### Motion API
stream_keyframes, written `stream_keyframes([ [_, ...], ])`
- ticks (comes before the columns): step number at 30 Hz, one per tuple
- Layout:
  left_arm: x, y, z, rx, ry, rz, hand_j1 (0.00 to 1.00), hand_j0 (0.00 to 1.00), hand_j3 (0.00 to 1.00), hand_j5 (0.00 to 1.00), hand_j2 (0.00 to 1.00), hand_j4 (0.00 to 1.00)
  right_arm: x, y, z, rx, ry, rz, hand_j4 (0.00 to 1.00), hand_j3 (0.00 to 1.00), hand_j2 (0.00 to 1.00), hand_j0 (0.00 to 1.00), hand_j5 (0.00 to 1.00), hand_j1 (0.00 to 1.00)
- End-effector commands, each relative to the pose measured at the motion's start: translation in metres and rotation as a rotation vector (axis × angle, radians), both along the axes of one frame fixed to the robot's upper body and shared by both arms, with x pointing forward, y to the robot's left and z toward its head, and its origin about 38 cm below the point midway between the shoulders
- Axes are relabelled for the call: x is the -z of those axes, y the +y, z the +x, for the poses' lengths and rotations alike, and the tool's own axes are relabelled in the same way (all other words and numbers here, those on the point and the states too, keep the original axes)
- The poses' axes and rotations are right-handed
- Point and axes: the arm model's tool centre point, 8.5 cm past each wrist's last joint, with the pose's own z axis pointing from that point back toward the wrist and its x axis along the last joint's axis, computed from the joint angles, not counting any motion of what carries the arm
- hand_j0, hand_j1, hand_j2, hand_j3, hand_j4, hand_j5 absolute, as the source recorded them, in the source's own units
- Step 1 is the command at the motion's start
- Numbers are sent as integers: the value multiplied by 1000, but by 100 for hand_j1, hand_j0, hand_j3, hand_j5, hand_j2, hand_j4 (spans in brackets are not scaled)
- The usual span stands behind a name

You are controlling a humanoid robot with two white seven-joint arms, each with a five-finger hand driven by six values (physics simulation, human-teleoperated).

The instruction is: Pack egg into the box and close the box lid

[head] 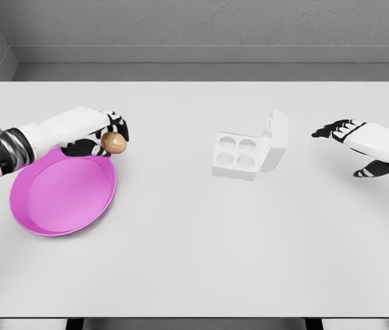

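I count one egg [115, 141] pinched in my left robot hand [105, 134] above one pink plate [62, 199]; right of the plate, one open four-cup box [239, 157]; right robot hand [351, 141] spread.

Head view, single camera: mounted high on the robot, angled down and forward across the white counter [194, 261]; mid-range; far wall [208, 24] at 12 o'clock, near counter edge at 6 o'clock.

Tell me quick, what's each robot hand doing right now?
Left robot hand: closed on the small tan egg, above the round pink plate's edge.
Right robot hand: open, holding nothing, right of the white four-cup egg box.
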Motion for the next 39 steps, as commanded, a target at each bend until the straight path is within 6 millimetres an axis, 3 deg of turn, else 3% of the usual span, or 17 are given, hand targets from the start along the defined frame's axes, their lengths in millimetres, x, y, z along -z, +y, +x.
stream_keyframes([
  [1, 2, -11, 0, 14, 4, -31, 30, 30, 30, 30, 30, 30, -1, 0, 0, 3, 0, 6, 100, 100, 100, 100, 100, 100],
  [10, 3, -55, 5, 58, -12, -123, 30, 30, 30, 30, 30, 30, 0, 1, 0, 1, 0, 9, 100, 100, 100, 100, 100, 100],
  [19, 8, -87, 14, 83, 6, -190, 30, 30, 30, 30, 30, 30, 0, 1, 0, 0, -1, 9, 100, 100, 100, 100, 100, 100],
  [29, 12, -133, 22, 121, 1, -205, 30, 30, 30, 30, 30, 30, -2, 3, 0, -5, -5, 11, 100, 100, 100, 100, 100, 100],
  [39, 24, -165, 34, 129, 33, -194, 30, 30, 30, 30, 30, 30, -2, 4, 0, -10, -6, 10, 100, 100, 100, 100, 100, 100],
])
